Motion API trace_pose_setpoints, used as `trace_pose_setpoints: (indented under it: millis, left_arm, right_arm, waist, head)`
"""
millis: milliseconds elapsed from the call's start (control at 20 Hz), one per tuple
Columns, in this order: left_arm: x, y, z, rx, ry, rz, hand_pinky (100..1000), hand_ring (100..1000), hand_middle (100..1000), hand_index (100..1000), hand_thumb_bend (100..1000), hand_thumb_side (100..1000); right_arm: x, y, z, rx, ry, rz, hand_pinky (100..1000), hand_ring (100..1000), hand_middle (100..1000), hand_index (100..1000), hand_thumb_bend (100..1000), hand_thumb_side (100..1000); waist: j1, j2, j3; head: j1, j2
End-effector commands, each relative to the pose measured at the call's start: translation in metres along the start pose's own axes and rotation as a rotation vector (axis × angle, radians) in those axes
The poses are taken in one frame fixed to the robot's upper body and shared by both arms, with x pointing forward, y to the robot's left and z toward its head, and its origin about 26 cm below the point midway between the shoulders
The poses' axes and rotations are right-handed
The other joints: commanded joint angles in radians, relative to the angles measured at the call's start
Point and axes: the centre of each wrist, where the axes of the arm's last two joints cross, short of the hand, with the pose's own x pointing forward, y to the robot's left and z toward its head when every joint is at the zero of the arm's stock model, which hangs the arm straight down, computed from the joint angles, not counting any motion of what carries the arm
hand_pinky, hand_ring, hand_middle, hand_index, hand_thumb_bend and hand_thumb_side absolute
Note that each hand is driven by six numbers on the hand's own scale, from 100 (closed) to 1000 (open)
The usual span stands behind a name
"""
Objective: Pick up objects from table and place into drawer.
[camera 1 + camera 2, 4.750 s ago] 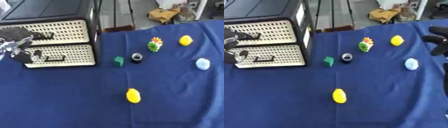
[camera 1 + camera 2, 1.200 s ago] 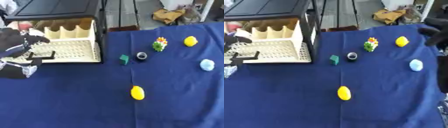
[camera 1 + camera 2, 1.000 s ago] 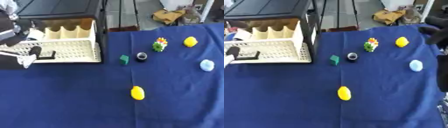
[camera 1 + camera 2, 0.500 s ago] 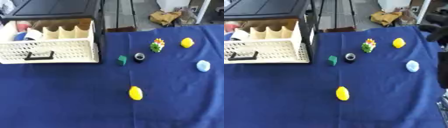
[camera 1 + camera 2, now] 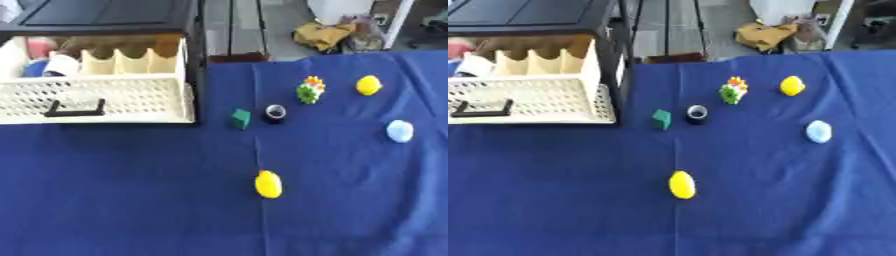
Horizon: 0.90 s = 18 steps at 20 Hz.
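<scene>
A cream perforated drawer (image 5: 96, 100) with a black handle (image 5: 74, 109) stands pulled out of a black cabinet (image 5: 105, 15) at the upper left. Inside it I see cream dividers, a white thing (image 5: 61, 64), a blue thing and a pinkish one. On the blue cloth lie a yellow oval (image 5: 269, 184), a green block (image 5: 241, 118), a black ring-shaped thing (image 5: 275, 113), a green-and-orange spiky toy (image 5: 310, 90), a yellow lemon shape (image 5: 368, 85) and a pale blue ball (image 5: 399, 131). Neither hand shows in either view.
The blue cloth (image 5: 131, 190) covers the whole table. Beyond the far edge are a grey floor, a tan bundle (image 5: 324, 34) and a white post (image 5: 398, 22).
The drawer went from shut to pulled out. The left hand left the handle and went out of view; the dark right arm at the right edge is gone too.
</scene>
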Motion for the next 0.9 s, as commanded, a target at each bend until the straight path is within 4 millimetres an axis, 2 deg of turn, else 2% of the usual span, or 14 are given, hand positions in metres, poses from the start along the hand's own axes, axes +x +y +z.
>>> trace_pose_setpoints:
  millis: [50,200,350,800,900]
  left_arm:
    - [0.001,-0.010,0.003,0.015,-0.044,0.090,640,771,772,955,313,796]
    - [-0.001,-0.022,0.011,-0.008,-0.034,0.153,638,786,777,951,309,809]
    - [-0.002,-0.029,0.016,-0.035,-0.011,0.185,643,784,769,919,264,853]
    - [-0.002,-0.043,0.018,-0.087,0.032,0.234,629,762,756,908,229,898]
    - [-0.002,-0.044,0.018,-0.095,0.037,0.241,629,763,756,905,224,905]
  right_arm:
    - [0.008,-0.020,-0.025,0.087,-0.044,0.115,706,812,517,804,100,977]
    - [0.012,-0.026,-0.040,0.196,-0.055,0.200,711,828,539,819,100,1000]
    - [0.016,-0.028,-0.052,0.355,-0.044,0.302,725,856,586,843,100,1000]
    - [0.022,-0.013,-0.072,0.697,0.090,0.507,747,890,663,876,100,1000]
    - [0.018,-0.010,-0.073,0.749,0.134,0.531,752,896,677,880,100,1000]
  waist:
    - [-0.005,-0.030,0.003]
    - [-0.007,-0.034,0.004]
    - [-0.011,-0.038,0.005]
    - [-0.026,-0.039,0.023]
    - [-0.030,-0.038,0.029]
  head:
    - [-0.008,0.006]
    - [-0.014,0.008]
    - [-0.022,0.014]
    - [-0.053,0.013]
    - [-0.060,0.011]
